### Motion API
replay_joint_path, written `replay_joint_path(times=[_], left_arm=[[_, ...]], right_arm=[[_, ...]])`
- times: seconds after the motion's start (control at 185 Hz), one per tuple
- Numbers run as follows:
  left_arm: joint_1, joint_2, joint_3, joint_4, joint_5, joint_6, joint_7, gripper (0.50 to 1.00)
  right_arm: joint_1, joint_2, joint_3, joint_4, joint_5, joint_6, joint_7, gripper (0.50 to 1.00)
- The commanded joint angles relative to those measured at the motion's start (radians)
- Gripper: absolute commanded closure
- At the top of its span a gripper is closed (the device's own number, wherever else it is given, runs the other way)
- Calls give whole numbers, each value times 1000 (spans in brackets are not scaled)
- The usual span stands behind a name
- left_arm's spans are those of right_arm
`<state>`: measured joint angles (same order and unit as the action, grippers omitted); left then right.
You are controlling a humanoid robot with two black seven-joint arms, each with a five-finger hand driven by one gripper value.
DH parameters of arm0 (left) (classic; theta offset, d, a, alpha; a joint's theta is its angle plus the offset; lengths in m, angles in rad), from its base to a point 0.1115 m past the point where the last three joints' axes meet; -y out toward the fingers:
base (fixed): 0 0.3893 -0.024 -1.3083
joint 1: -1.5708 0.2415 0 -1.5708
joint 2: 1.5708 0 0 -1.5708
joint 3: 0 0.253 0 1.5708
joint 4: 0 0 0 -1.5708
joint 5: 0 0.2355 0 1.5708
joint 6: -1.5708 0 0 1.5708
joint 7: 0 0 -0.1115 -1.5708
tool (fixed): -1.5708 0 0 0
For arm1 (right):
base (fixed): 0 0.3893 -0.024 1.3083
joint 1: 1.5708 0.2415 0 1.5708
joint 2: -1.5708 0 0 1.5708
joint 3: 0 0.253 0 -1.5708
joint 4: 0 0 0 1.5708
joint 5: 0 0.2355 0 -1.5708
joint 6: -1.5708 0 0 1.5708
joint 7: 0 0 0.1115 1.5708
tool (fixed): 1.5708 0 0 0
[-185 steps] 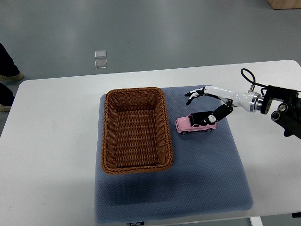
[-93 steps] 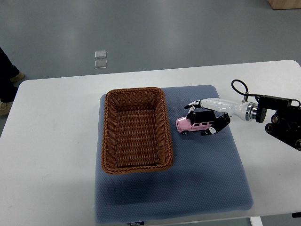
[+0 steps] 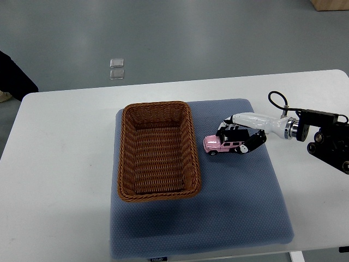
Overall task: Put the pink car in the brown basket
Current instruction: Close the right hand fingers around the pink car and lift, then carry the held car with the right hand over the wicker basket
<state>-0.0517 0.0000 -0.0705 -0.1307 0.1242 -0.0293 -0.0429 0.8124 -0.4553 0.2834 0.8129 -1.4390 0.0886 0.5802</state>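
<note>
Right hand [image 3: 241,137] clamps its fingers around pink car [image 3: 224,144] (wheels on blue mat [image 3: 240,196]), just right of brown basket [image 3: 157,150], on white desk [image 3: 60,164].

a white surface [image 3: 65,164] carries a blue-grey mat [image 3: 229,213] near its middle. beyond it, on the grey floor [image 3: 191,38], sit two small clear squares [image 3: 116,68]. a person's dark trouser leg shows at the left edge.

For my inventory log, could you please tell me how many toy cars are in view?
1: the pink car sits on the blue mat, right of the brown basket, in the right hand. None appears hidden.
</note>
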Motion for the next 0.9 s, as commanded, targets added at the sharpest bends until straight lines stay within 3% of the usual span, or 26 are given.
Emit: replay_joint_path(times=[0.0, 0.297, 0.534, 0.896], left_arm=[[1, 0, 0, 0, 0, 0, 0, 500], [0, 0, 0, 0, 0, 0, 0, 500], [1, 0, 0, -1, 0, 0, 0, 500], [1, 0, 0, -1, 0, 0, -2, 500]], right_arm=[[1, -8, 5, 0, 9, -9, 3, 1000], [68, -71, 20, 77, 20, -40, 6, 1000], [169, -57, 20, 91, 40, -36, 1, 1000], [258, 145, -3, 100, 35, -20, -25, 1000]])
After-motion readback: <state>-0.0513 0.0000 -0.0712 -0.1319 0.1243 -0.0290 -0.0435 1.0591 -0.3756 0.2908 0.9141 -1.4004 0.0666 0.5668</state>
